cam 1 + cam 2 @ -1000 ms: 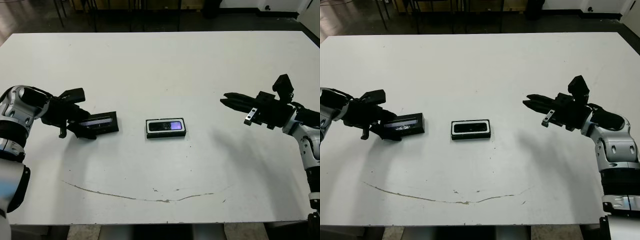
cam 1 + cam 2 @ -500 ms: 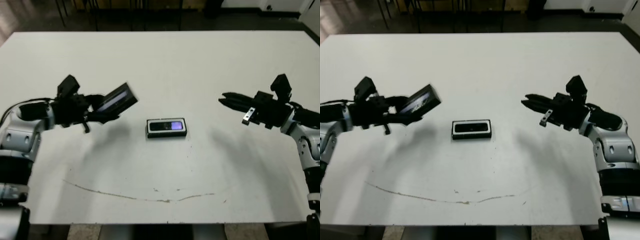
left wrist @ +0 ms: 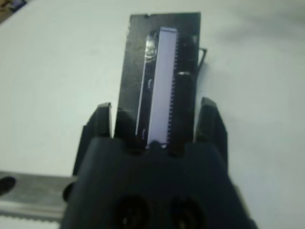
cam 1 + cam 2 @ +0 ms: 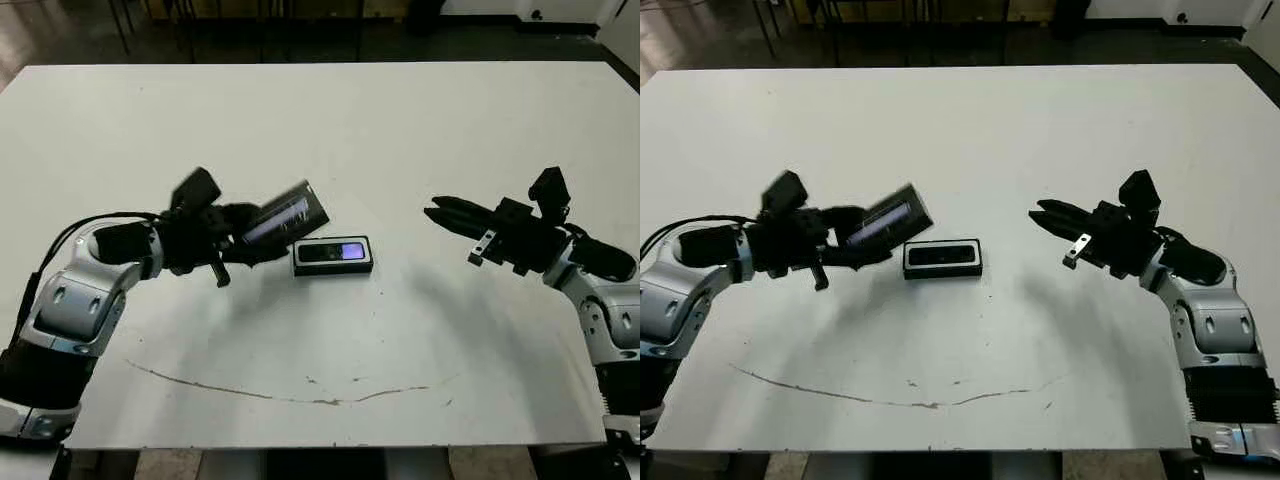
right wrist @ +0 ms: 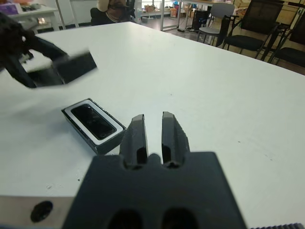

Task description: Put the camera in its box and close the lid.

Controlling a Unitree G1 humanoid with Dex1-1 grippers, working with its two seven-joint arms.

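Note:
The box (image 4: 332,256) lies at the table's middle, white lining showing round the camera (image 4: 338,251), which rests inside it with its bluish-purple panel up. My left gripper (image 4: 250,236) is shut on the lid (image 4: 285,214), a flat black cover with a glossy strip. It holds the lid tilted in the air just left of the box. In the left wrist view the lid (image 3: 162,76) sticks out between the fingers (image 3: 103,117). My right gripper (image 4: 440,212) hovers to the right of the box, shut and empty. Its wrist view shows the box (image 5: 94,125) ahead of it.
A thin curved scratch mark (image 4: 300,395) runs across the white table (image 4: 330,120) near its front edge. Chairs and other tables stand beyond the far edge in the right wrist view.
My left gripper has lifted the lid off the table and carried it right, up to the box's left side. The right gripper has edged a little toward the box.

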